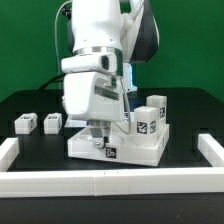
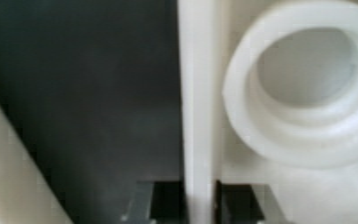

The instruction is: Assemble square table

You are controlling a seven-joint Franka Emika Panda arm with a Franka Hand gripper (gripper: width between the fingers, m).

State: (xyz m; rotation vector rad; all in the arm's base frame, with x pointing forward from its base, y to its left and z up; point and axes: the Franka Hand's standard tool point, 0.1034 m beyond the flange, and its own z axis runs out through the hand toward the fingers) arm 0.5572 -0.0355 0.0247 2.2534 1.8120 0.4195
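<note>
Pinching the thin raised rim of the square table slab (image 1: 143, 150), the gripper (image 1: 97, 132) has its fingers pressed close on that wall; the wrist view shows a round leg socket (image 2: 309, 90) just beside. The slab lies mid-table, behind the barrier wall (image 1: 100, 182). It looks like stiff, light, smooth plastic, so the rim is the sensible hold, though it may slip. Two leg blocks (image 1: 38, 123) wait at the exterior view's left.

Gripper (image 1: 97, 128) down at square slab (image 1: 140, 150), two leg blocks (image 1: 24, 123) at exterior view's left, black table (image 1: 190, 110)
</note>
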